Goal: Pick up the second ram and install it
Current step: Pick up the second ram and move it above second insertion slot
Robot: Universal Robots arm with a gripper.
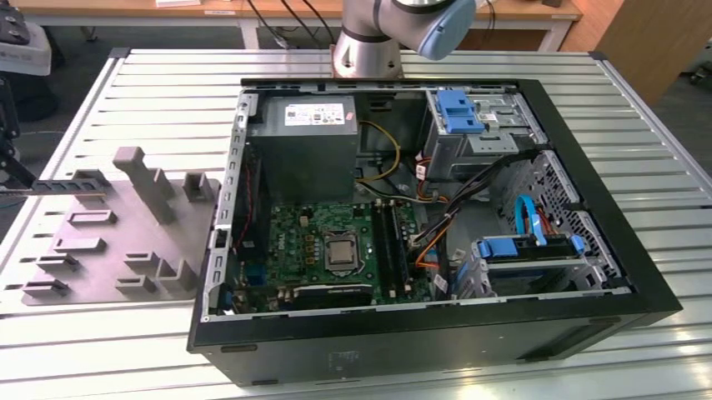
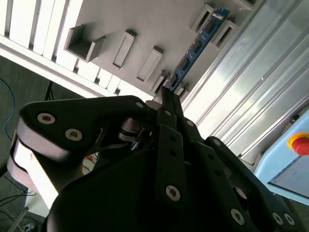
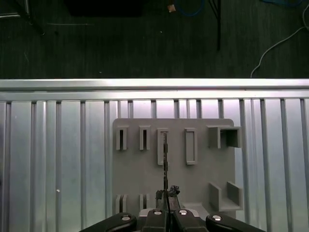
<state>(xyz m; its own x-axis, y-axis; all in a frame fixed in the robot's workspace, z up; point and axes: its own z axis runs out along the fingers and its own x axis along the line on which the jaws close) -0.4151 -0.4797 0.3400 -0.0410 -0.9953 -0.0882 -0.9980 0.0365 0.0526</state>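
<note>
Looks like the second ram [image 2: 197, 46] is clamped at one end by the gripper [image 2: 166, 93] jaws. It's held on edge over the grey fixture block [image 3: 137, 169], far end lined up with a slotted holder.

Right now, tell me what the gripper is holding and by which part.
The gripper is shut on the second ram, pinching it at one end; the rest of the stick reaches out over the grey fixture.

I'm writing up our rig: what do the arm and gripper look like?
The arm is a silver-grey metal tube with a light blue joint cap. The gripper is black, built of hinged link bars pinned with round silver screws, narrowing toward the tip.
</note>
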